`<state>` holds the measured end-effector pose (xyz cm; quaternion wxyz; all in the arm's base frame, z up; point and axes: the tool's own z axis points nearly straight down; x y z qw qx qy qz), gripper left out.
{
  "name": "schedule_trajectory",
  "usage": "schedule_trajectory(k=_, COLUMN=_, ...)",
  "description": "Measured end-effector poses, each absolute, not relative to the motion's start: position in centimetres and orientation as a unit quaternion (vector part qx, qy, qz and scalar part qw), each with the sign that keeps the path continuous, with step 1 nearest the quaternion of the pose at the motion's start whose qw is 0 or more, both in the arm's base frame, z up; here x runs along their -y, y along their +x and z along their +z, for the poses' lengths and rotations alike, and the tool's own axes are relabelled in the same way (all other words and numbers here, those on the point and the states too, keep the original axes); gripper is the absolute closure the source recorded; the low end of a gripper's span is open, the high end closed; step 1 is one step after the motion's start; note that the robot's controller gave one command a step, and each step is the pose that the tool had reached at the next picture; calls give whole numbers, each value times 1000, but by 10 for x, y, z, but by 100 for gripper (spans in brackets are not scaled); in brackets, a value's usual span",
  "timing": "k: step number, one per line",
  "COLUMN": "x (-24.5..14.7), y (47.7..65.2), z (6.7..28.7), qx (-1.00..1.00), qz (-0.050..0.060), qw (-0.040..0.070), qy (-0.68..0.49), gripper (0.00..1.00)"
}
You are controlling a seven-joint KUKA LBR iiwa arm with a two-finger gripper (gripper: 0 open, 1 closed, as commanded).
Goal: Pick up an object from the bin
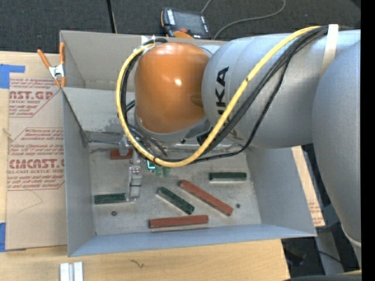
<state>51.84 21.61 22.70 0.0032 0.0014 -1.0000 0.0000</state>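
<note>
The gripper (135,192) reaches down under the orange cover into the left half of the bin. Its tip stands at the right end of a short dark green bar (109,199) that lies flat on the floor; whether it touches the bar I cannot tell. A second dark green bar (176,200) lies slanted just right of the gripper. A small red-brown piece (120,154) sits behind the gripper near the back wall, partly hidden by the arm.
A long red-brown bar (206,198) lies slanted at the centre right, another red-brown bar (179,221) rests along the front wall, and a dark green bar (228,176) lies at the right. The arm and its cover hang over the bin's back half.
</note>
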Motion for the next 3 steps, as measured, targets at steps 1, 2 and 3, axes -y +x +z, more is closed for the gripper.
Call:
schedule_trajectory(k=1, x=-243, y=537, z=110, qx=993, qz=0, qw=2, qy=120, gripper=0)
schedule_trajectory(k=2, x=-208, y=492, z=67, qx=993, qz=0, qw=2, qy=122, gripper=0)
schedule_trajectory(k=3, x=-210, y=495, z=70, qx=992, qz=-1, qw=0, qy=122, gripper=100)
